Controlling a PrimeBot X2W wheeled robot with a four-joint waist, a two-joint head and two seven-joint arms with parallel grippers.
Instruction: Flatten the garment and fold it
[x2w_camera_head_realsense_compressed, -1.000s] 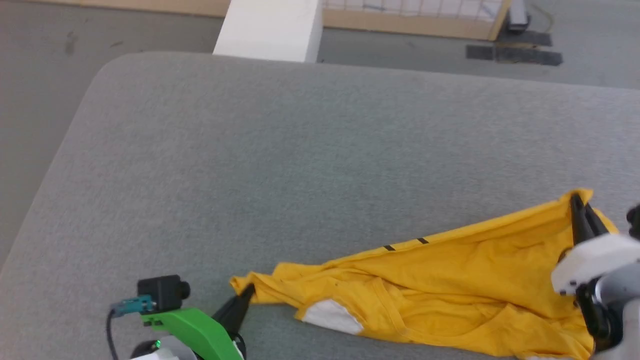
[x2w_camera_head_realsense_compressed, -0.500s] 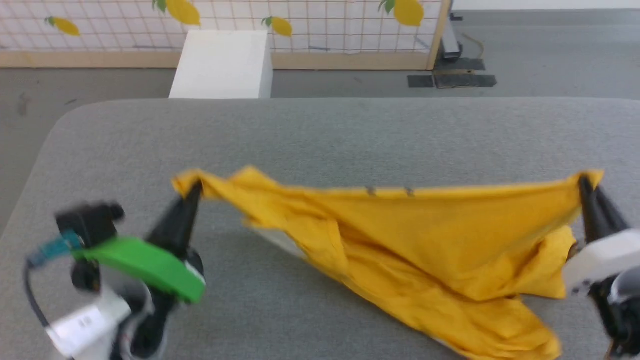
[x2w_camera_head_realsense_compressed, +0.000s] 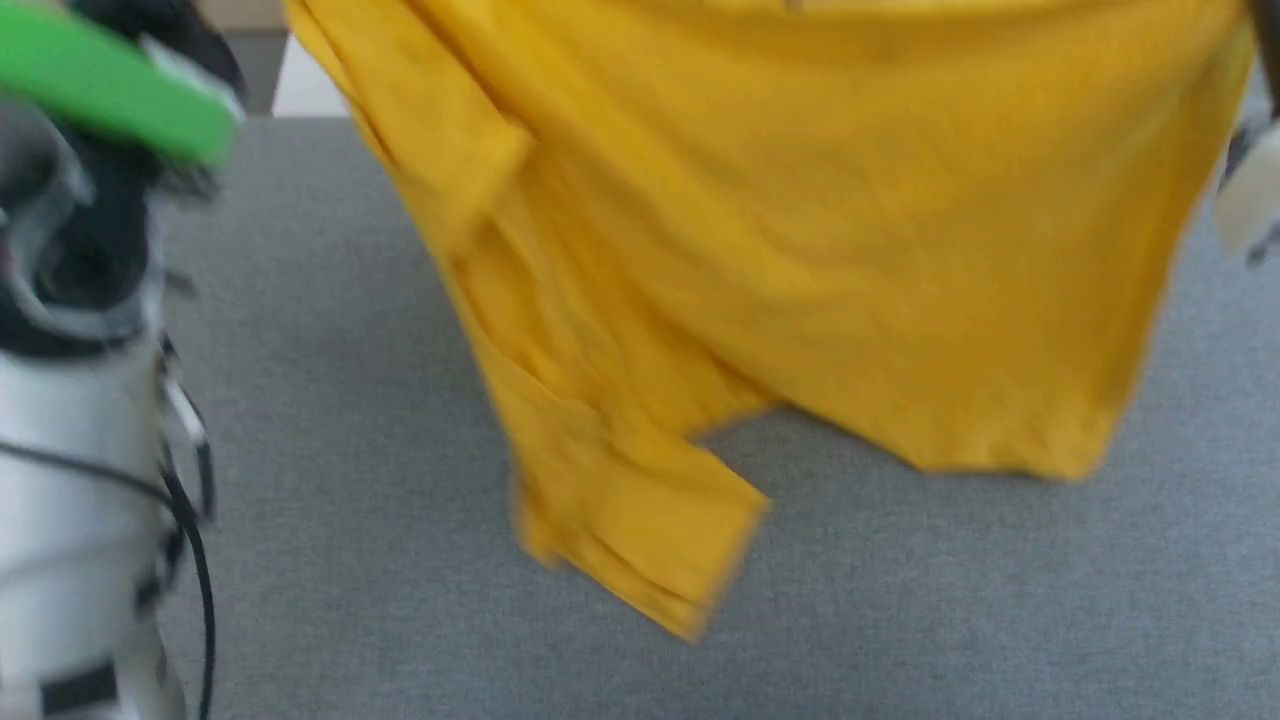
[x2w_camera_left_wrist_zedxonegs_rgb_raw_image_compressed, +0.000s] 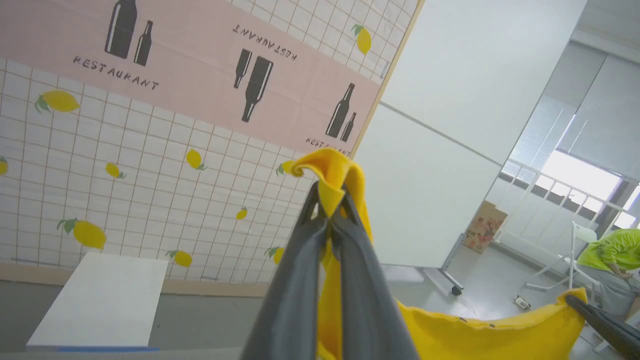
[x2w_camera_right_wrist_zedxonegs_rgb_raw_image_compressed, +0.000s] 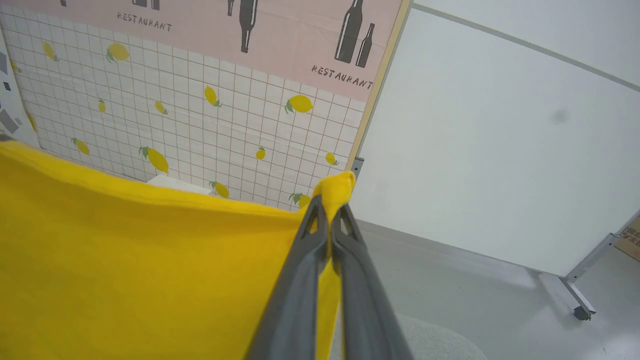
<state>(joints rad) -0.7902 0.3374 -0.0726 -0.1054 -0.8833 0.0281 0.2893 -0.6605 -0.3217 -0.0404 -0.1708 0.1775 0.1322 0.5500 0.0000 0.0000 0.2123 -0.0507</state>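
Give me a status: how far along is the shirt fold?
Done: the left gripper and the right gripper each pinch a corner of the garment. In hand: it hangs spread between them over the gray surface, with one sleeve dangling lowest. Left: laying it flat and making every fold; no fold shows yet.

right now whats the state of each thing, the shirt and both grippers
garment: lifted, hanging unfolded between the two grippers, blurred in the head view
left gripper: shut on one bunched corner of the garment
right gripper: shut on another corner
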